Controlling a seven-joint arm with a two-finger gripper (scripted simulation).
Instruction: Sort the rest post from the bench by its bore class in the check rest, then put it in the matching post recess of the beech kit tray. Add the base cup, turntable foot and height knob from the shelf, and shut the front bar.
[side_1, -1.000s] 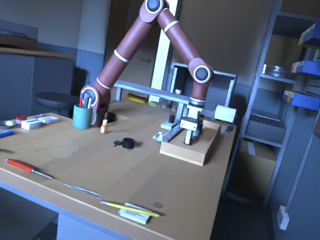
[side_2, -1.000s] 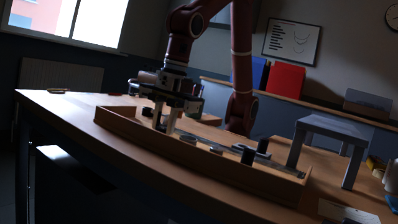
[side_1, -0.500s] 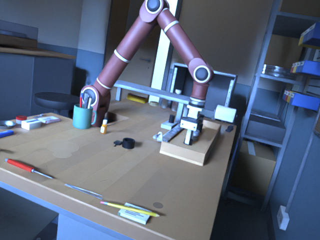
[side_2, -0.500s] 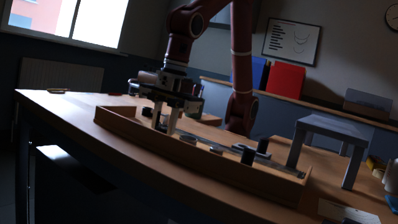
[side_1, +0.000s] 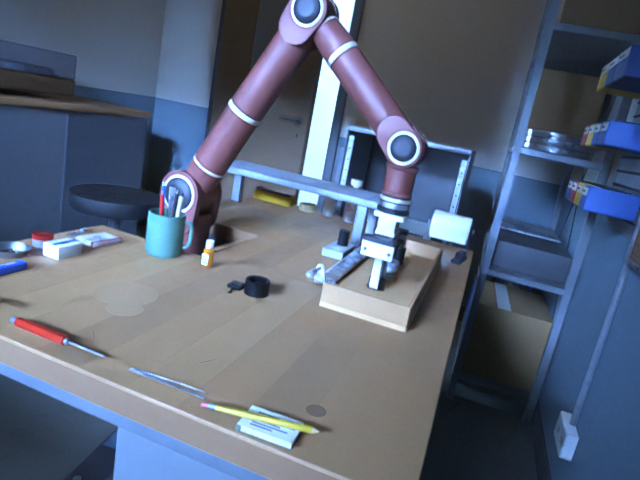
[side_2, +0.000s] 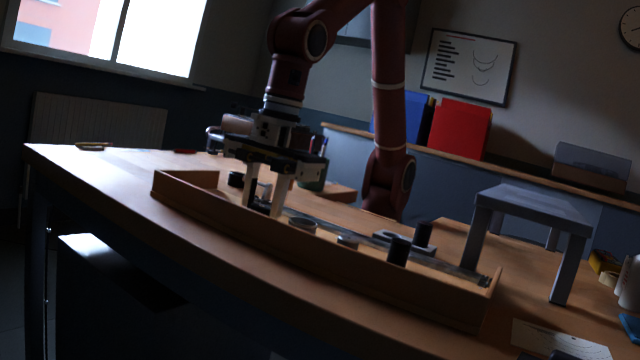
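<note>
My gripper [side_1: 381,281] [side_2: 263,204] reaches down into the beech kit tray [side_1: 383,289] [side_2: 320,245] on the right of the bench. A small dark part [side_2: 259,204] sits low in the tray between my fingers; I cannot tell which part it is. Further along the tray stands a dark post [side_2: 398,251]. Behind it a second dark cylinder [side_2: 423,234] stands on the grey check rest [side_1: 338,249] [side_2: 400,239]. A grey ring [side_2: 303,224] lies in the tray. The front bar [side_1: 345,264] lies swung open along the tray's left side. A black cup-like ring [side_1: 256,285] rests on the bench, left of the tray. My gripper is open and holds nothing.
Behind the tray a grey shelf [side_1: 305,182] [side_2: 530,209] spans the bench, with a white roll [side_1: 451,226] beside it. A teal pen cup [side_1: 165,232], an orange bottle [side_1: 207,253], a red screwdriver [side_1: 51,335] and a pencil [side_1: 258,417] lie on the left and near parts.
</note>
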